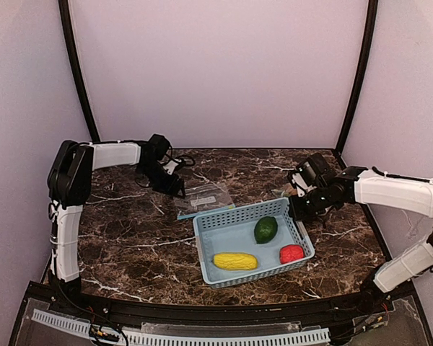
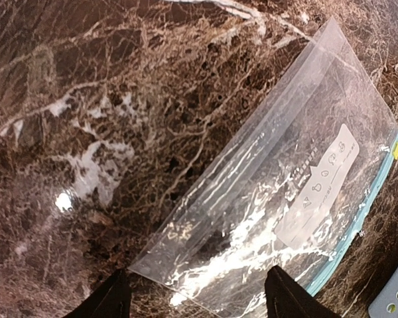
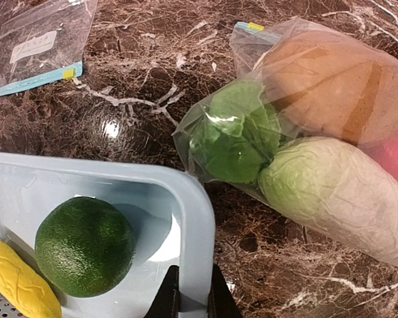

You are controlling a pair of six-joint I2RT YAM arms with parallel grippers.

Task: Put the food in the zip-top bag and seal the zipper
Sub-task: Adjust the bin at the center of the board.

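Left hand (image 2: 199, 286): fingers spread well apart and holding nothing, poised over one corner of the empty zip-top bag (image 2: 285, 192).
Right hand (image 3: 194, 295): fingers drawn together on either side of the light blue basket (image 3: 106, 175) wall at a corner, apparently clamped on it.
Bag position: flat on the tabletop (image 2: 86, 99), just beyond the basket's far left corner, with its teal zipper strip (image 2: 365, 218) on the side towards the basket.
Food: the corn (image 3: 16, 278), dark green fruit (image 3: 85, 245) and red fruit (image 1: 291, 253) lie apart from one another inside the basket.
Second bag (image 3: 318, 132): near the corner held by the right hand, already stuffed with brown, green and pale produce. Whether its zipper is closed cannot be told.
Bag handling: thin, limp, glossy film, likely slippery and hard to pinch while flat. The stiffer zipper strip looks like the best place to take hold.
Food handling: probably light toys. The corn suits a grip across its middle. The round fruit may roll, so close across its widest part.
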